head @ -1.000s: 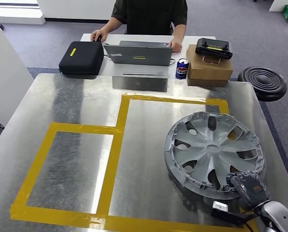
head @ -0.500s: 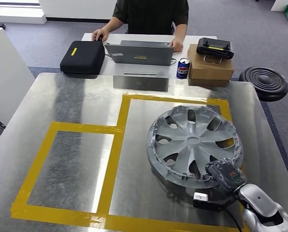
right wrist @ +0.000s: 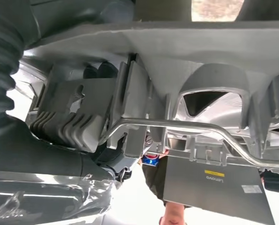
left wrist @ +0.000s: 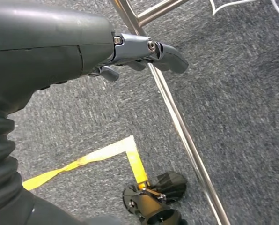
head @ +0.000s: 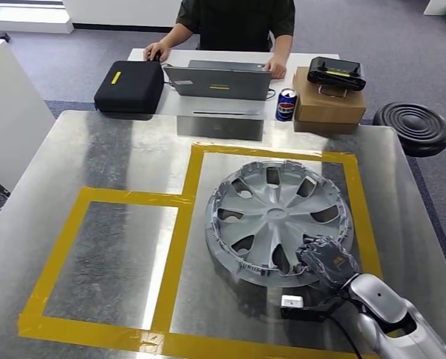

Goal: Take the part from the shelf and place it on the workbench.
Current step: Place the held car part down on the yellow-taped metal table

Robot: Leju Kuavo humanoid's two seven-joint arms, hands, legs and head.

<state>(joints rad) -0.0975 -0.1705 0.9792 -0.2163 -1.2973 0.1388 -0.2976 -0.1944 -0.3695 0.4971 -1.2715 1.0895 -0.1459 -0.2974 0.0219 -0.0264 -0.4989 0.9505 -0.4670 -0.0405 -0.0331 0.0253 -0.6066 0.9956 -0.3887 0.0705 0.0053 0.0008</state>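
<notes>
The part is a silver hubcap (head: pixel 277 221), face down over the larger yellow-taped rectangle (head: pixel 359 217) on the metal workbench (head: pixel 125 153). My right hand (head: pixel 326 259) grips its near rim, and a shadow lies under that edge. I cannot tell whether the far edge touches the surface. In the right wrist view the hubcap's ribbed back (right wrist: pixel 216 61) and wire ring pass right over my right hand (right wrist: pixel 70 117). My left hand (left wrist: pixel 145 49) hangs beside the bench over grey carpet, fingers loosely extended and holding nothing.
A smaller taped rectangle (head: pixel 111 258) lies on the bench's left half. Behind the bench a person sits at a desk with a laptop (head: pixel 221 78), black case (head: pixel 129 86), soda can (head: pixel 286 105) and cardboard box (head: pixel 329 105). A black stool (head: pixel 411 127) stands at the right.
My right hand has carried the hubcap to the left and farther in over the bench, from the right edge to inside the larger taped rectangle. The grip is unchanged.
</notes>
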